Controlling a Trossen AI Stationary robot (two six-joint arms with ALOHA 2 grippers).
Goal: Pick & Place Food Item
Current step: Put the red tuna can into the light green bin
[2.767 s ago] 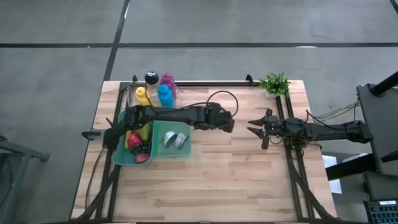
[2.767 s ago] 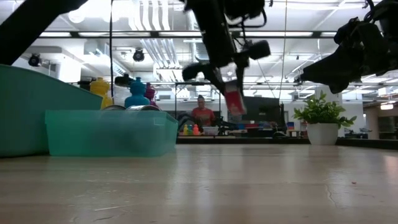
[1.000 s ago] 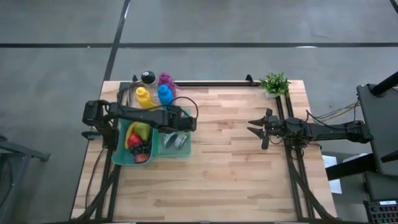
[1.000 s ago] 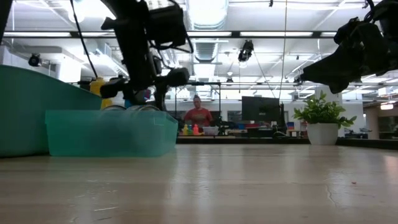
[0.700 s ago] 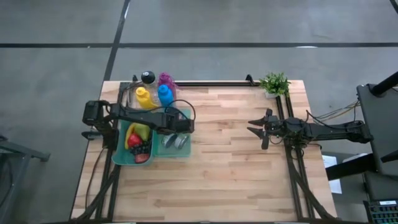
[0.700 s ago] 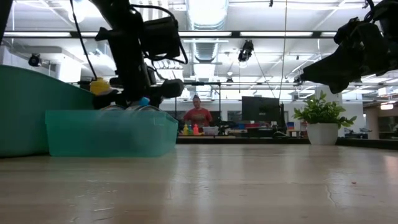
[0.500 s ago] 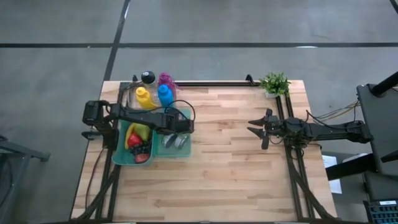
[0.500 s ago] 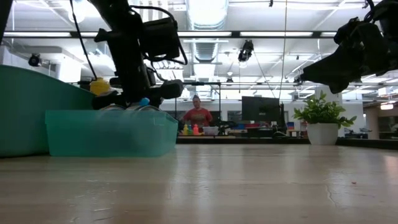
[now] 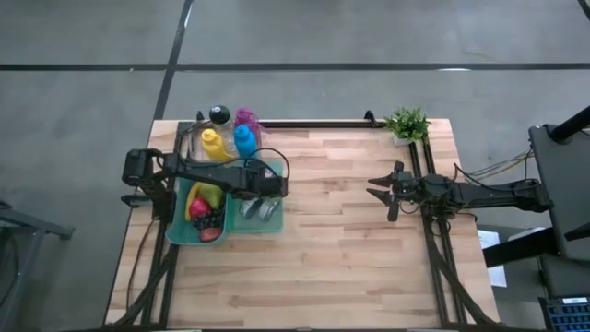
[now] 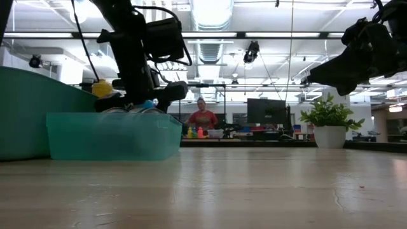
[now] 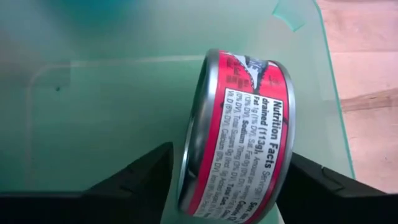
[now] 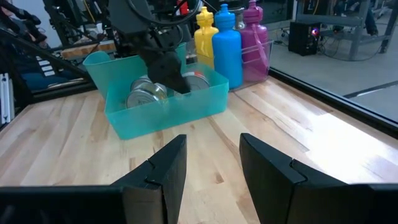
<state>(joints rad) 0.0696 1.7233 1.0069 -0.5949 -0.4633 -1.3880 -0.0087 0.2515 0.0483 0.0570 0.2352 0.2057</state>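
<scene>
A flat can with a red label (image 11: 242,137) stands on its edge in the right compartment of the teal bin (image 9: 277,224). My left gripper (image 11: 231,160) reaches down into that compartment, open, with one finger on each side of the can; in the high view it (image 9: 267,187) covers the can. Two silver cans (image 9: 258,208) lie beside it in the same compartment. My right gripper (image 9: 373,192) waits partly open above the table's right half, holding nothing. My left gripper's fingers (image 11: 143,177) stand close on either side of the can's two flat ends (image 11: 193,143). I cannot tell whether either finger touches it. They come slanting down from the table's left. The can sits tilted on its rim on the bin's floor.
The bin's left compartment holds toy fruit (image 9: 205,207). Yellow, blue and purple bottles (image 9: 230,138) stand behind the bin at the far edge. A small potted plant (image 9: 407,123) is at the far right. Bare wood lies between the bin and my right arm.
My left gripper has sunk a little into the bin's right compartment with the can and has then kept still.
</scene>
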